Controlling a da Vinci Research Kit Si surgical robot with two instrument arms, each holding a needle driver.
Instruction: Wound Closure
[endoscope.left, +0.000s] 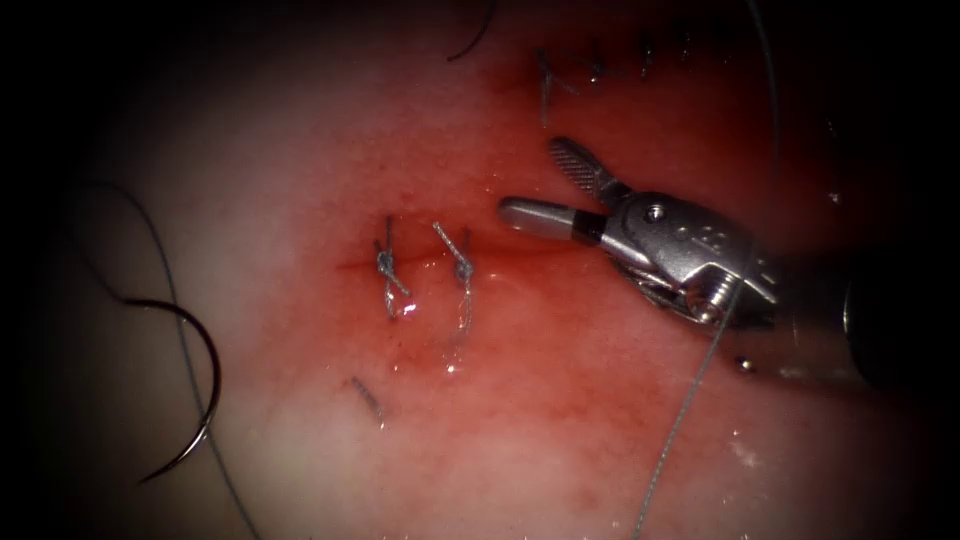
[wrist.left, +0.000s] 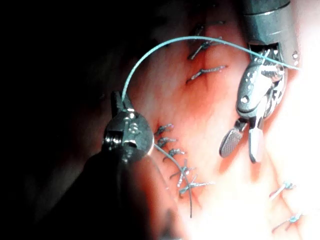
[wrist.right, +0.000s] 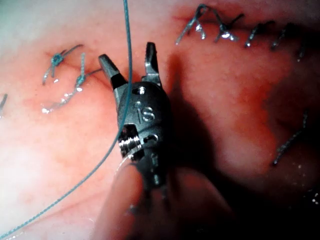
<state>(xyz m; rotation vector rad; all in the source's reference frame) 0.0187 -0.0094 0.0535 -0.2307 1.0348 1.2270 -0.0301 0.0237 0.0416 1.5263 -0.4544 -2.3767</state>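
The needle (endoscope.left: 195, 385) lies loose on the pale left part of the tissue (endoscope.left: 300, 150), at about eight o'clock from the cut (endoscope.left: 420, 262) and well apart from it. No tool holds it and it is not in the tissue; its curve bows toward three o'clock, with one end near eleven o'clock and the other toward seven. A dark thread (endoscope.left: 175, 300) crosses it and runs off the lower edge.

The cut runs level across the middle, with two knotted stitches (endoscope.left: 388, 265) side by side on its left stretch. A short cut end of thread (endoscope.left: 367, 397) lies at six o'clock from them. Red fluid (endoscope.left: 520, 390) spreads around and below the cut.

The right tool (endoscope.left: 545, 185) sits just at three o'clock from the stitches, over the right end of the cut, its jaws spread apart and holding nothing. A pale thread (endoscope.left: 700, 370) passes in front of its wrist and down toward six o'clock. Bare tissue lies between the stitches and the needle.

In the left wrist view, the left tool (wrist.left: 117, 100) has its jaws closed on that pale thread (wrist.left: 150, 55), which arcs over to the right tool (wrist.left: 242, 145), beside an older row of stitches (wrist.left: 172, 150).
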